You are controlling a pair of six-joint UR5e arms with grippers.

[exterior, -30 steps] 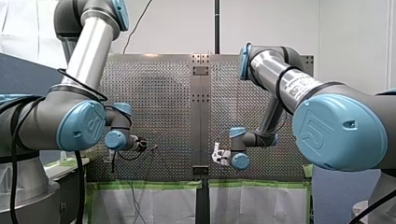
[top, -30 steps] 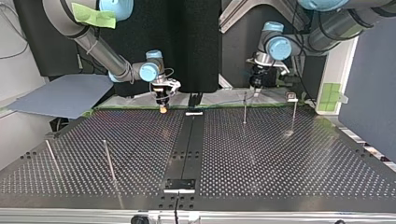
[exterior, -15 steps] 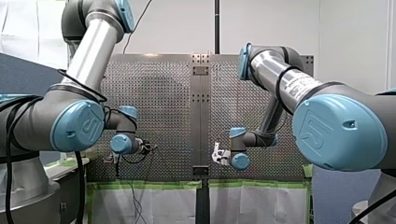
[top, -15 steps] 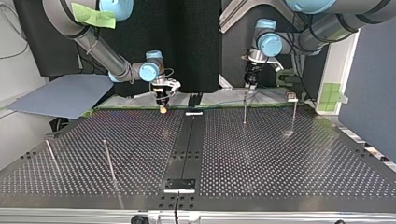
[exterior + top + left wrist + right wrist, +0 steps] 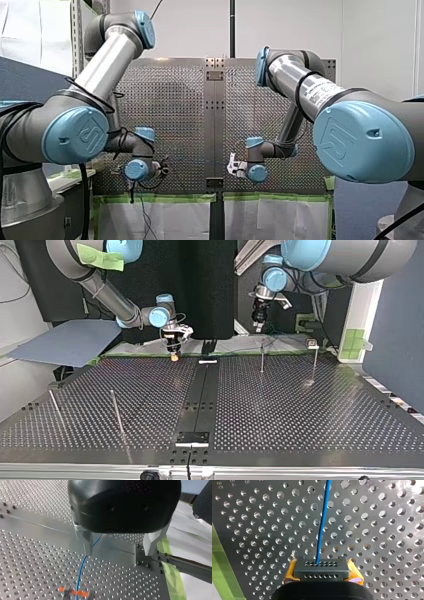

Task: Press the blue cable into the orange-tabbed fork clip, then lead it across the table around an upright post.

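Blue cable [image 5: 321, 527]: you see it run straight out from my right pincer over the perforated worktop [image 5: 374, 530]. In the left wrist view it drops past one metal finger and reaches the fork clip.
Fork clip [image 5: 75, 593]: it has orange tabs on both sides and sits on the worktop below my left pincer. The cable meets it at the middle, but you cannot tell whether the cable is pressed home.
Right pincer [image 5: 321, 567]: it is clamped on the blue cable, with yellow pads showing at either side. It hangs low over the far edge, at the top view's left.
Left pincer [image 5: 118, 553]: its metal fingers [image 5: 86, 541] are apart and grip nothing, with the cable just beside one of them. It is raised above the far edge, at the top view's right.
Upright post [image 5: 261, 357]: it stands on the far right part of the worktop, near my left pincer. A second post [image 5: 315, 362] stands to its right.
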